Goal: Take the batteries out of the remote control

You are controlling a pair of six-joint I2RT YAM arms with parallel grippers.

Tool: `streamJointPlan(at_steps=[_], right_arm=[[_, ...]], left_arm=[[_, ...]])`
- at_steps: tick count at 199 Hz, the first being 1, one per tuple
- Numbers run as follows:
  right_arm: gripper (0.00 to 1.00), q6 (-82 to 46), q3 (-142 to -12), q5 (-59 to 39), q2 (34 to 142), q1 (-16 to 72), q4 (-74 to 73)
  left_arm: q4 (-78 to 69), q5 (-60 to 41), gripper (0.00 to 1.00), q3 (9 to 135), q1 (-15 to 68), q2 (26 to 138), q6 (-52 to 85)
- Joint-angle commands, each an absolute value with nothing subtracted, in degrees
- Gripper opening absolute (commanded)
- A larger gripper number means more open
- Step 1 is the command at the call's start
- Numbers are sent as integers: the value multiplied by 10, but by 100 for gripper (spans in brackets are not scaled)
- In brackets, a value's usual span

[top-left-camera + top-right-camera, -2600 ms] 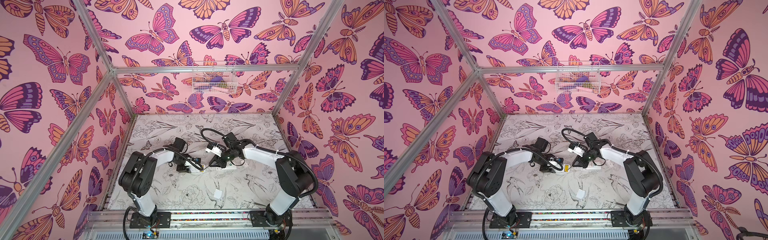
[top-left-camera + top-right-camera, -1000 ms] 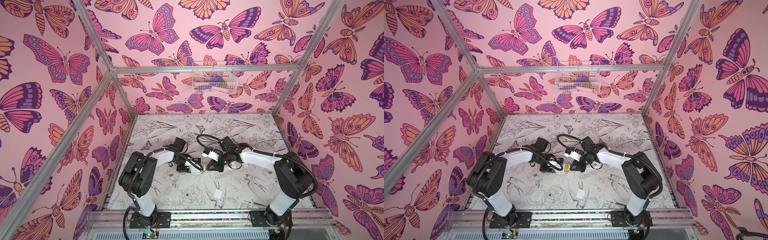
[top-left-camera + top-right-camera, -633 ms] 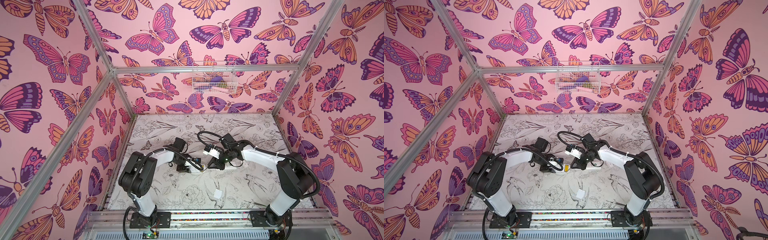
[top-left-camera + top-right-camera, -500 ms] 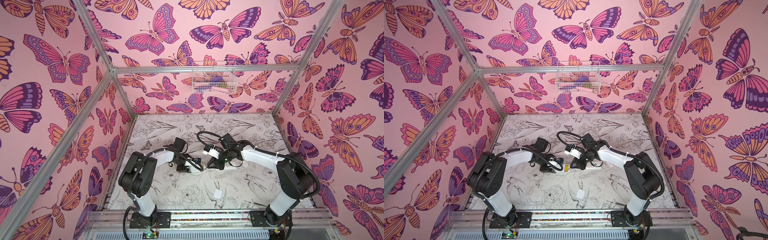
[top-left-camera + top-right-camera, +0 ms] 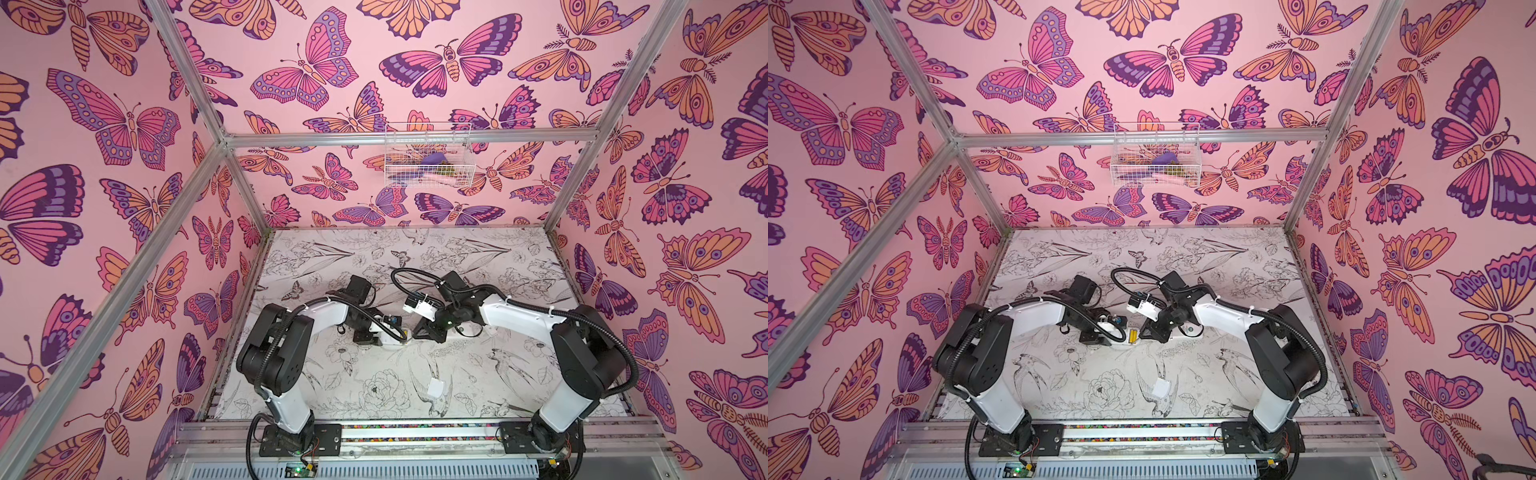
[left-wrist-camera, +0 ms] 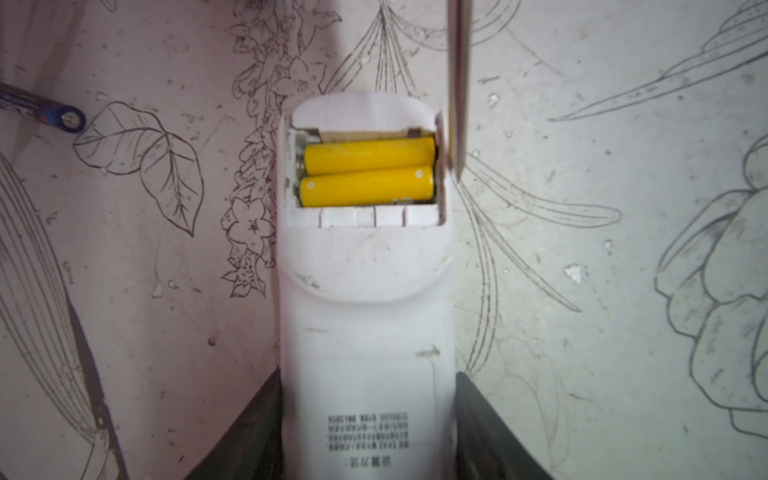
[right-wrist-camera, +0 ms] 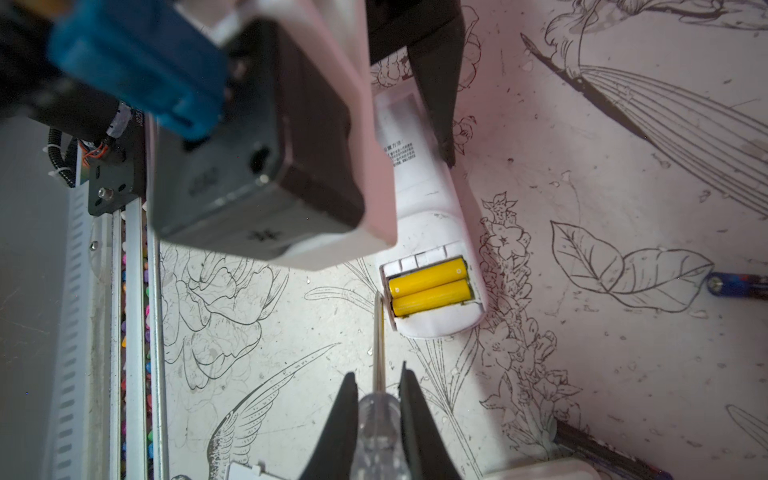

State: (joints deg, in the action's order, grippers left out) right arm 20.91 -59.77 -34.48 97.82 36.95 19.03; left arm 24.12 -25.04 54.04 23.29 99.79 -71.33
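The open compartment (image 6: 361, 217) of the remote (image 6: 365, 299) holds two yellow batteries (image 6: 365, 189), side by side. My left claw (image 6: 368, 382), half wide, clamps the remote. My right claw (image 7: 378, 374), nearly closed, pinches the thin tool (image 7: 379, 415). The remote has not moved since before.

Remote control (image 6: 365, 332): white, slim, flat on the worktop (image 6: 582, 249), back face up, printed label showing. Cover off; the compartment at its rounded end stands open.

Two yellow batteries sit in that compartment, side by side and touching, laid crosswise to the remote's length: one nearer the rounded end (image 6: 368, 156), the other (image 6: 365, 191) against the ribbed inner wall. Both seated level, neither lifted.

Third battery (image 6: 62, 118): dark blue-black, metal end cap visible, loose on the worktop, well apart from the remote, partly cut off by the frame edge.
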Motion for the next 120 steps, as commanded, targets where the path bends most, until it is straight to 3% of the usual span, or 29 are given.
streamJointPlan(at_steps=[1, 86, 120], right_arm=[[0, 210, -594, -332, 972, 370, 175], [0, 225, -612, -353, 961, 361, 219], [0, 235, -615, -345, 961, 359, 243]], left_arm=[[247, -211, 35, 519, 238, 1013, -725], [247, -212, 36, 519, 238, 1015, -726], [247, -211, 51, 519, 238, 1012, -729]])
